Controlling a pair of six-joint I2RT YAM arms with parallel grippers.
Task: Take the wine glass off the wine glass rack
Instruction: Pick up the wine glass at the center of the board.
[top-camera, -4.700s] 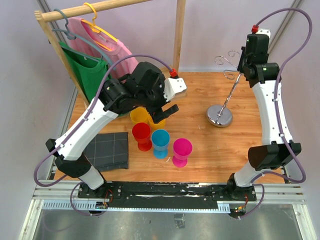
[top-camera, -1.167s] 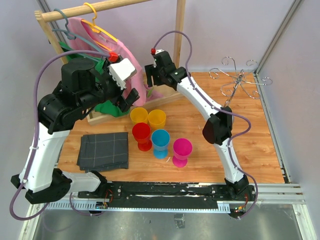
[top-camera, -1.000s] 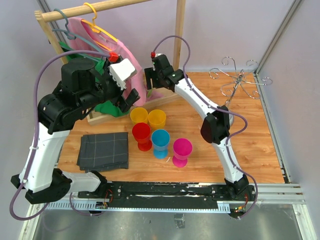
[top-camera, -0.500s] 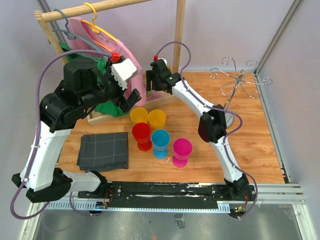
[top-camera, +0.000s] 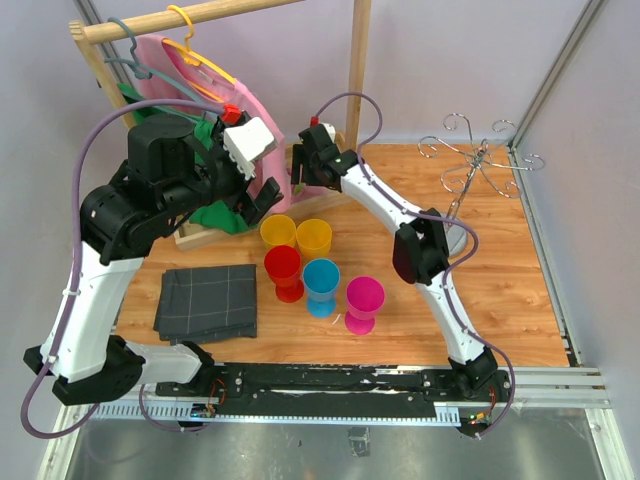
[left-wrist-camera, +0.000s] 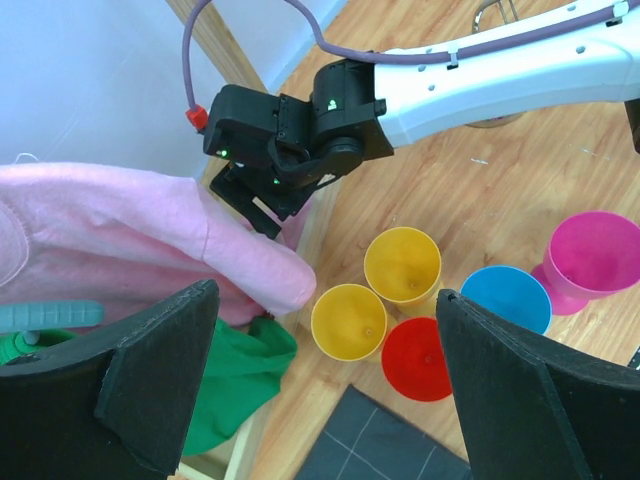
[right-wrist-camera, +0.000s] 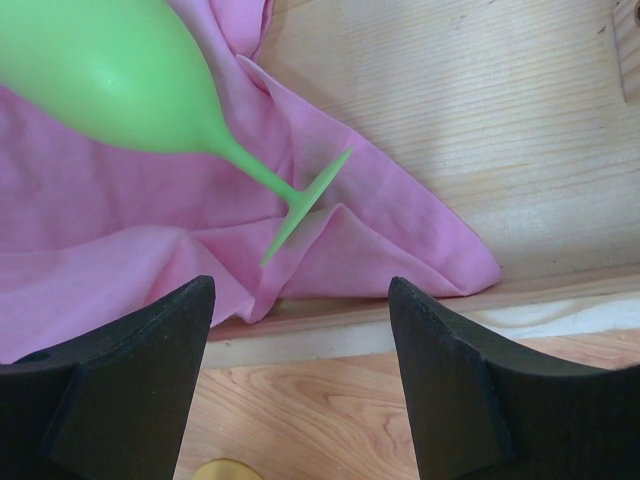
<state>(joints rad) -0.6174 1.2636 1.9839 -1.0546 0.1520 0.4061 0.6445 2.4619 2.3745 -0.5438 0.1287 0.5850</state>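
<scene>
A green wine glass (right-wrist-camera: 120, 80) lies on its side on a pink shirt (right-wrist-camera: 400, 240), with its stem and foot pointing toward my right gripper (right-wrist-camera: 300, 290). That gripper is open just short of the foot and holds nothing. From above, my right gripper (top-camera: 300, 172) is stretched to the back left at the shirt's lower edge. The chrome wine glass rack (top-camera: 484, 152) stands at the back right with bare hooks. My left gripper (top-camera: 255, 203) hangs open high above the cups, and its wide fingers (left-wrist-camera: 150, 380) frame them.
Two yellow cups (top-camera: 279, 231), a red one (top-camera: 283, 268), a blue one (top-camera: 321, 279) and a magenta one (top-camera: 364, 298) stand mid-table. A dark folded cloth (top-camera: 207, 300) lies at the left. The wooden clothes rack (top-camera: 357, 60) with hangers and a green shirt (left-wrist-camera: 230, 380) fills the back left.
Over the last second my right arm has edged slightly right and toward the front. Earlier its gripper was at the wine glass rack and my left arm was high over the cups.
</scene>
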